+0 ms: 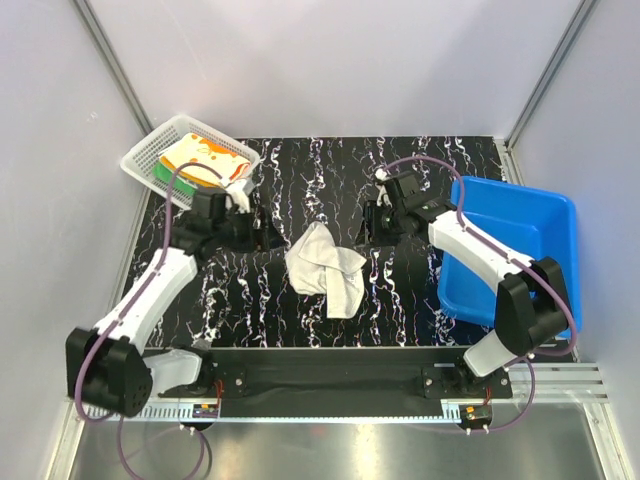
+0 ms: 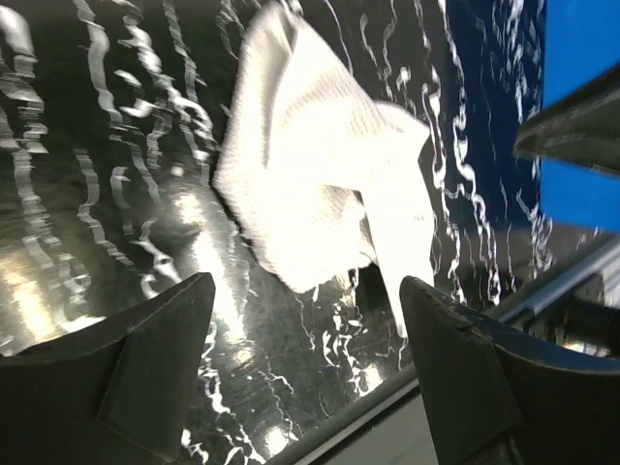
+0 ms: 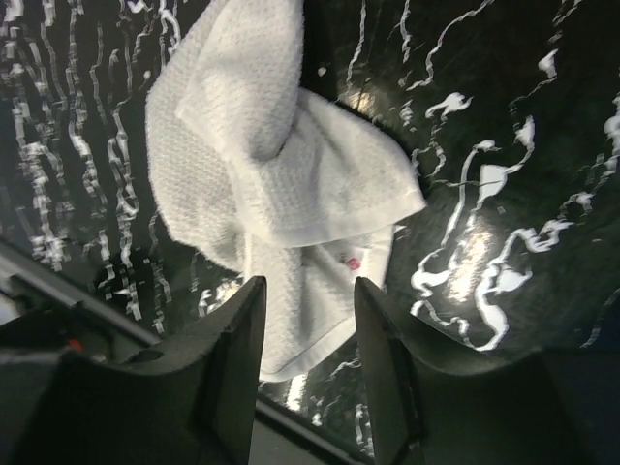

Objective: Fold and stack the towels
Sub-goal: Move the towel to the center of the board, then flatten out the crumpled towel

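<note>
Towel [image 1: 325, 268] lies crumpled on the surface [image 1: 420, 170], midway between side edges; our left hand [image 1: 262, 232] and right hand [image 1: 372, 222] flank it, apart, empty.

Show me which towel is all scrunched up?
The white towel lying loose in the middle of the table. The orange and yellow towels sit flat in the white basket instead.

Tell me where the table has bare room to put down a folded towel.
Free: the back strip of the black marbled table, between the white mesh plastic basket and the blue plastic tub; also the front strip before the black base rail. Crowded: the middle, around the crumpled white cloth towel.
</note>
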{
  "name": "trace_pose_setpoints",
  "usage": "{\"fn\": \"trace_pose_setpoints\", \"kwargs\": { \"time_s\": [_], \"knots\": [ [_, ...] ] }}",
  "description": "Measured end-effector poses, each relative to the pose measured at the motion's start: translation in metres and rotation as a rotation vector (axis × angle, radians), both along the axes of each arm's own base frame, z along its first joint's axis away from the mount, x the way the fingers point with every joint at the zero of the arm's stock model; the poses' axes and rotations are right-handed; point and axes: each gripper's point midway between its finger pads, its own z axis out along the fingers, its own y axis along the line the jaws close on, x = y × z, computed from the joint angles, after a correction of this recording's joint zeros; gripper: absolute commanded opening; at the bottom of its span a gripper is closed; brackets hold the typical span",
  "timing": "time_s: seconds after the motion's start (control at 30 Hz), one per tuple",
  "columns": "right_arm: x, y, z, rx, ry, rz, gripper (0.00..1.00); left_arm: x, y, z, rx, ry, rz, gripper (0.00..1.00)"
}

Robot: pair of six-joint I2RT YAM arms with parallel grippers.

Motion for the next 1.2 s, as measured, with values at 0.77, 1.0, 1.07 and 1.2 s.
{"fn": "trace_pose_setpoints", "kwargs": {
  "time_s": [0.77, 1.0, 1.07, 1.2],
  "knots": [
    [0.020, -0.014, -0.106, -0.203, 0.118, -0.160, 0.45, 0.041, -0.071, -0.131, 0.028, 0.252, -0.105, 0.59],
    [0.032, -0.006, -0.109, -0.171, 0.083, -0.168, 0.44, 0.049, -0.071, -0.131, 0.071, 0.213, -0.107, 0.50],
    [0.036, -0.004, -0.108, -0.160, 0.073, -0.174, 0.44, 0.052, -0.072, -0.132, 0.074, 0.210, -0.109, 0.44],
    [0.042, 0.000, -0.108, -0.136, 0.062, -0.185, 0.41, 0.051, -0.071, -0.139, 0.087, 0.220, -0.115, 0.32]
  ]
}}
